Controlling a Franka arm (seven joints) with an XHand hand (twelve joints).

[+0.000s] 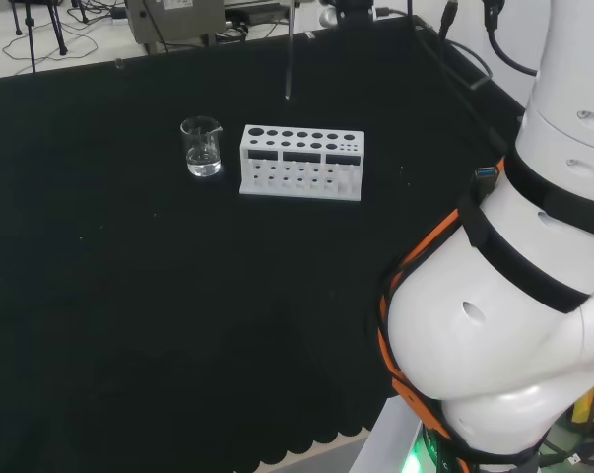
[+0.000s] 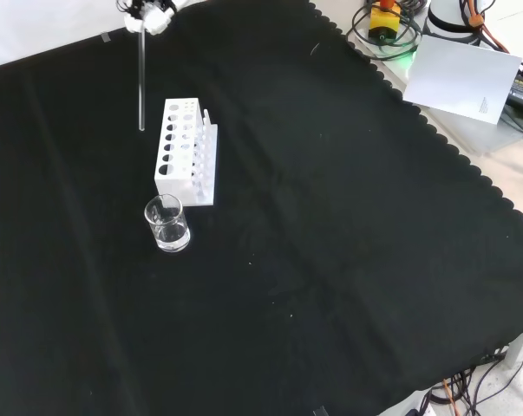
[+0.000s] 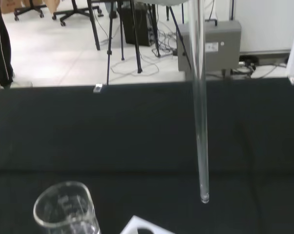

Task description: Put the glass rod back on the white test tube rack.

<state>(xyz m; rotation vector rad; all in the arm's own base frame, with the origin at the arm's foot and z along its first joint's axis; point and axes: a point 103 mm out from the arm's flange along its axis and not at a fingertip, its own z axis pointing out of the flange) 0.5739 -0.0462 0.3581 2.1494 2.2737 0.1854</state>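
Black cloth bench: hand (image 2: 150,16), upper left of front view, pinches the glass rod (image 2: 141,82) upright to the left of the white rack (image 2: 181,152). Misaligned, it'd probably hit the rack's top instead of a hole.

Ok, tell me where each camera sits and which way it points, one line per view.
Head view: behind and above the arm's base, looking over the white arm links at the white rack and beaker.
Front view: at the head view's left, looking down on the cloth; the hand enters at the top, holding the glass rod upright.
Wrist view: at the wrist, looking along the hanging rod toward the beaker.
Shared: all three show rod and beaker.
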